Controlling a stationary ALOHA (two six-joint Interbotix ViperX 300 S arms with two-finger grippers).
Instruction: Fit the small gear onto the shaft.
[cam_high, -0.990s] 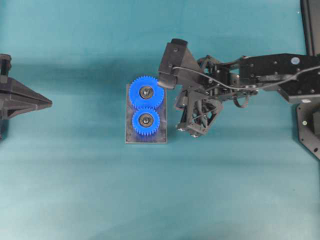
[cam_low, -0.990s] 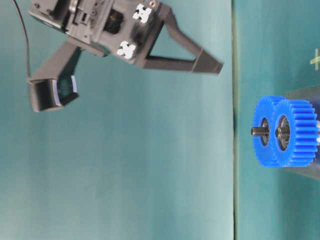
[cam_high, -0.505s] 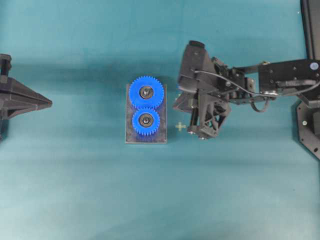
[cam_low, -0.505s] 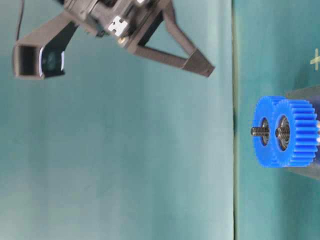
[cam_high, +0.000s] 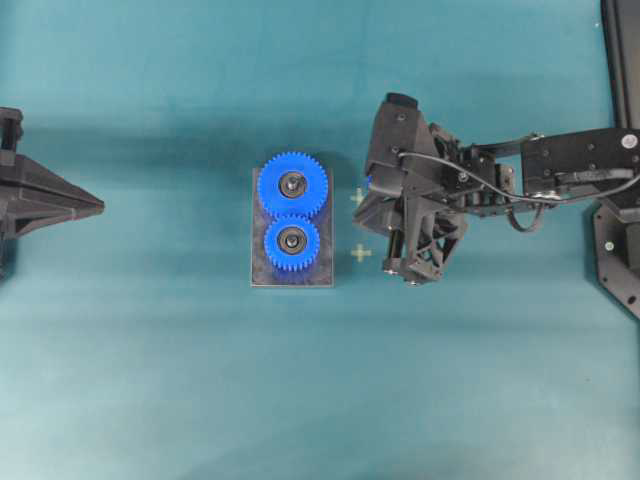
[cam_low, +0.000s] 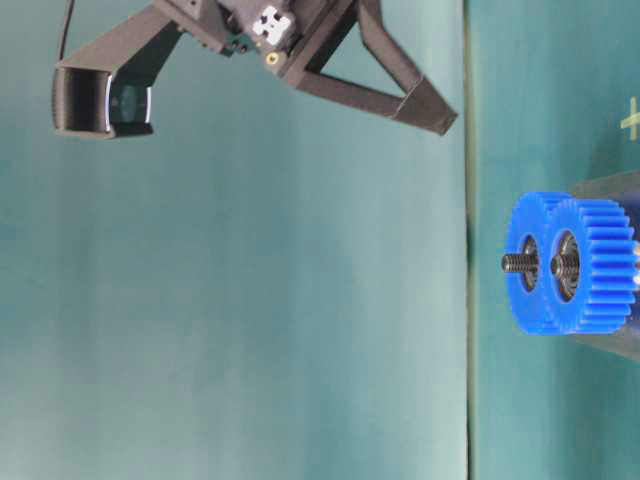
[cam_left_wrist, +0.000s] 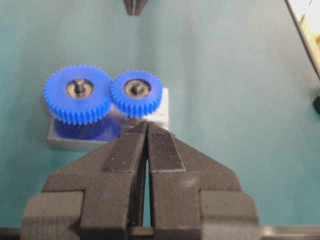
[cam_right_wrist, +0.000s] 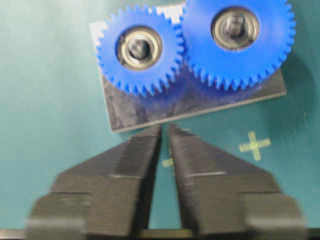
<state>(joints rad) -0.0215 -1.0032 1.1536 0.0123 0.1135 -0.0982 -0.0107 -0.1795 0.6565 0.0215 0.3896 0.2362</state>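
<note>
Judging from how the parts lie, the fitting itself looks finished. On the teal worktop (cam_high: 150, 380), near its middle, rests the grey plate (cam_high: 262, 275), and both wheels sit on it with teeth meshed: the larger blue gear (cam_high: 293, 185) toward the plate's far edge in the overhead view, the small gear (cam_high: 292, 243) toward its near edge. The small gear lies flat and level in the right wrist view, and the shaft (cam_right_wrist: 138, 47) shows as a silvery tip through its bearing hub, so it appears fully seated rather than perched. The right gripper (cam_right_wrist: 165, 132) hangs clear of the plate's right edge, touching nothing, its jaws parted by a narrow gap with nothing between them. The left gripper (cam_left_wrist: 146, 127) waits near the worktop's left edge, pointing at the plate from well apart, its pads pressed together and empty. What seems left is only for the right arm to back away; no part looks out of place.
</note>
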